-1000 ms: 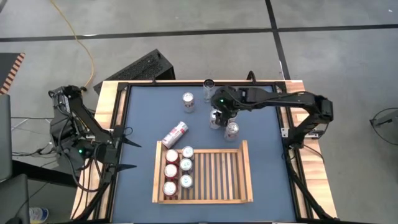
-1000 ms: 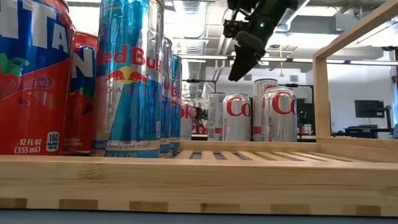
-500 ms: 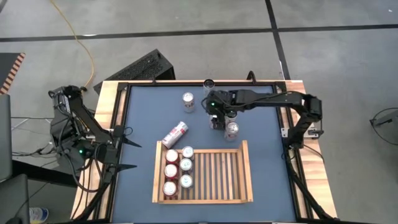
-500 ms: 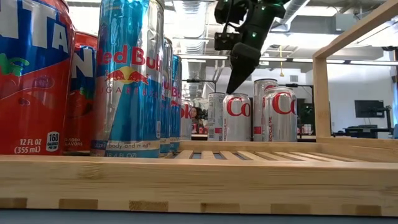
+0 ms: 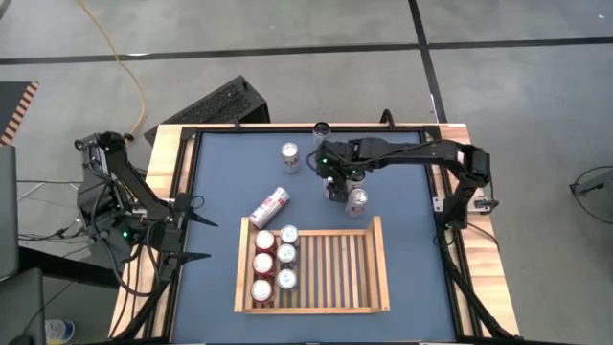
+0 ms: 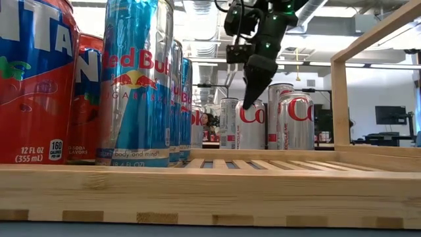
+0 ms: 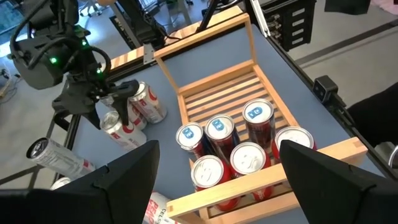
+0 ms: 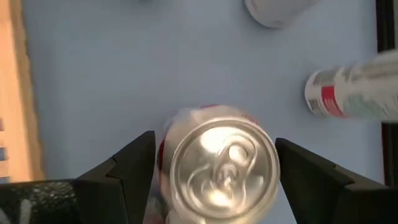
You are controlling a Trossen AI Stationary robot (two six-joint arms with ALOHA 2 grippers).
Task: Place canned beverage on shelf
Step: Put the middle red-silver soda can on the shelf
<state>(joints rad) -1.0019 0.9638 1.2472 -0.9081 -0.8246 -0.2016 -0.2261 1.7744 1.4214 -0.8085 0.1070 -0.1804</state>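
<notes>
My right gripper point(image 5: 332, 182) hangs open over an upright silver-and-red can point(image 8: 224, 167) that stands on the blue table behind the shelf point(image 5: 369, 273). Its fingers point down on either side of the can's top, and in the low view their tips point(image 6: 249, 102) are level with that top. I see a small gap at each side. A second upright can point(image 5: 356, 200) stands just beside it, closer to the shelf. The light-wood shelf holds several cans along its left end point(image 5: 274, 260). My left gripper point(image 5: 198, 230) waits open at the table's left edge.
A can point(image 5: 270, 206) lies on its side just behind the shelf's far left corner. Two more upright cans point(image 5: 290, 156) point(image 5: 322, 128) stand near the far edge. The shelf's right part point(image 5: 345, 268) shows bare slats. A dark keyboard-like object point(image 5: 215, 103) lies beyond the far left corner.
My right gripper has come down, tipping steeper. It now stands over the upright can with its fingertips at the can's top. Its fingers have stayed open. No can has moved.
</notes>
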